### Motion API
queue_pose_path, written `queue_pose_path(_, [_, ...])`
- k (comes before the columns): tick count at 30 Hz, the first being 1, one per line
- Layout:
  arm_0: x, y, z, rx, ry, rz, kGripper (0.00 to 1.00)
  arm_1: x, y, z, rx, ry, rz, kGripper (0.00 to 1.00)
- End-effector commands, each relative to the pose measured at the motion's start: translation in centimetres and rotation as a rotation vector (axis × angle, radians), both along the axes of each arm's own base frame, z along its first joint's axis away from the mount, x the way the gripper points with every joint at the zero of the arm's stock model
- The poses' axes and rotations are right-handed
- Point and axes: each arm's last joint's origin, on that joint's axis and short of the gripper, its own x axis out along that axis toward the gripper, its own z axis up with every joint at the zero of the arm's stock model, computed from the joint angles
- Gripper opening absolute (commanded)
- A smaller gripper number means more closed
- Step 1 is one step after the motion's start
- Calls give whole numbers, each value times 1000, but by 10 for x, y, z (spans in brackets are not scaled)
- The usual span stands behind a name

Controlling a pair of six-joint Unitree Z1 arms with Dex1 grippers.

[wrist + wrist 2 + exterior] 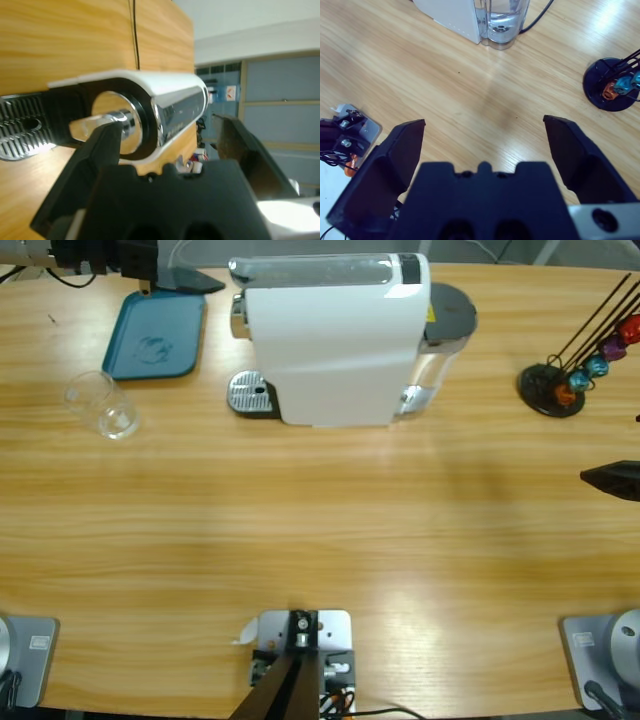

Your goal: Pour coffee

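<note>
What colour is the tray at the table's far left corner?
The tray is dark teal blue, shown best in the high view.

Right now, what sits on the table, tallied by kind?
Coffee machine: 1
Clear glass: 1
Teal tray: 1
Capsule stand: 1
Total: 4

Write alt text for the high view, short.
A white coffee machine stands at the back middle of a long wooden table, its drip grille to the left. Further left lie an empty clear glass and a teal tray; a capsule rack stands far right.
</note>
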Motion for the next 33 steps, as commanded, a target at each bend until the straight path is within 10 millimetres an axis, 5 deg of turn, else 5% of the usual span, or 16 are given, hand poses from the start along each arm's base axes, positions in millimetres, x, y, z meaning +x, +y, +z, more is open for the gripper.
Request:
queue_pose_path(1, [6, -11, -34, -10, 102, -84, 662, -2, -1, -11, -29, 37, -9, 1000])
queue_pose_path(6, [6, -9, -29, -15, 59, -76, 495, -1, -1, -11, -30, 40, -11, 1000])
queue_pose_path(12, [7, -10, -26, -20, 19, -79, 443, -1, -1, -11, -30, 40, -11, 1000])
queue_pose_path(14, [7, -10, -26, -20, 15, -80, 268, -1, 0, -11, -31, 43, -11, 1000])
queue_pose_path(16, [6, -9, -24, -22, 11, -80, 230, -1, 0, -11, -31, 42, -11, 1000])
queue_pose_path(18, [6, -9, -24, -22, 8, -81, 0, -1, 0, -11, -31, 42, -11, 1000])
queue_pose_path(29, [0, -13, -21, -23, -27, -106, 0, -1, 0, -11, -28, 42, -9, 982])
queue_pose_path(33, [-5, -17, 16, -73, -119, -114, 0, -2, -1, -11, -28, 39, -10, 982])
